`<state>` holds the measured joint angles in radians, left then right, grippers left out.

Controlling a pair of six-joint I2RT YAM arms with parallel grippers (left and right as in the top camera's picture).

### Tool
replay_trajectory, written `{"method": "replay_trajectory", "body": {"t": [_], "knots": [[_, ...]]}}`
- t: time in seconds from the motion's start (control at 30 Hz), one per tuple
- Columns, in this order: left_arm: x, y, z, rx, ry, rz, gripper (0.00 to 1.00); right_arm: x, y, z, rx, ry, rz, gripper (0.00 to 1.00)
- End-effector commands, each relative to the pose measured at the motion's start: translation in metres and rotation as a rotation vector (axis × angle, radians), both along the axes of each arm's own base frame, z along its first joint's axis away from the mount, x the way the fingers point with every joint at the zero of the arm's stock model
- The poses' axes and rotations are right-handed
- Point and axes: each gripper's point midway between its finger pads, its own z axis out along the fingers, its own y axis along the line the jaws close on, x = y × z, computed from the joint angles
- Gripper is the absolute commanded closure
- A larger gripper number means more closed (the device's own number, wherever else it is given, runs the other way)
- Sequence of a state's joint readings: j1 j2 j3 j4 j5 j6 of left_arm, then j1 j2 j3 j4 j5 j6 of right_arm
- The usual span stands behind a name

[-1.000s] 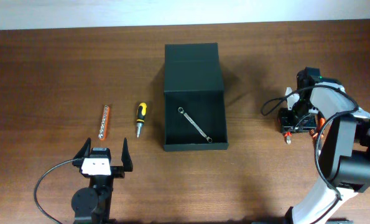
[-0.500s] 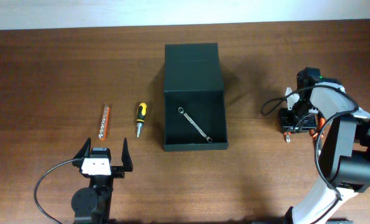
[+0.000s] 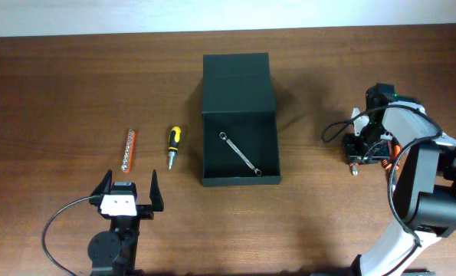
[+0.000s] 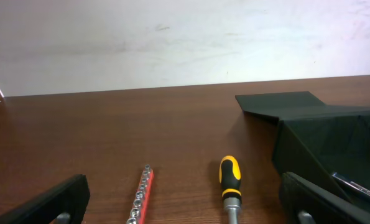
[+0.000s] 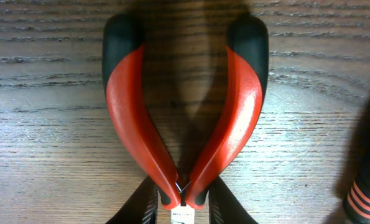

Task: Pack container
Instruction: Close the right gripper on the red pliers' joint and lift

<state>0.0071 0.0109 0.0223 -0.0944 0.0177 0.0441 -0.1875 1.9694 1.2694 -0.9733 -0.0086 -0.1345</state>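
Pliers (image 5: 132,106) head cut off below — wrench (image 4: 357,185) in container (image 4: 309,146) barely visible

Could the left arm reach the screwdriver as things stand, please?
Probably yes: the left gripper is open and faces the screwdriver, with only bare table between them.
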Motion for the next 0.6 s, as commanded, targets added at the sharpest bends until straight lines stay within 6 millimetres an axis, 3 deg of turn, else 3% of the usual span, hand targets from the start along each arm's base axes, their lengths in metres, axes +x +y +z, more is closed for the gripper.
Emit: {"method": "replay_trajectory", "body": {"t": [0.0, 0.27, 0.37, 0.57], "knots": [[0.0000, 0.0023, -0.0022, -0.009, 0.002, 0.012, 0.01, -0.0008, 0.0013, -0.0073, 0.010, 0.007, -0.015, 0.80], [0.0000, 0.0023, -0.0022, -0.009, 0.002, 0.012, 0.01, -0.0010, 0.0006, -0.0073, 0.006, 0.008, -0.014, 0.81], [0.0000, 0.0023, -0.0022, -0.009, 0.002, 0.012, 0.01, -0.0012, 0.0007, -0.0073, 0.007, 0.009, -0.014, 0.88], [0.0000, 0.0023, -0.0022, -0.009, 0.002, 0.012, 0.01, -0.0027, 0.0010, -0.0070, 0.008, 0.015, -0.014, 0.88]]}}
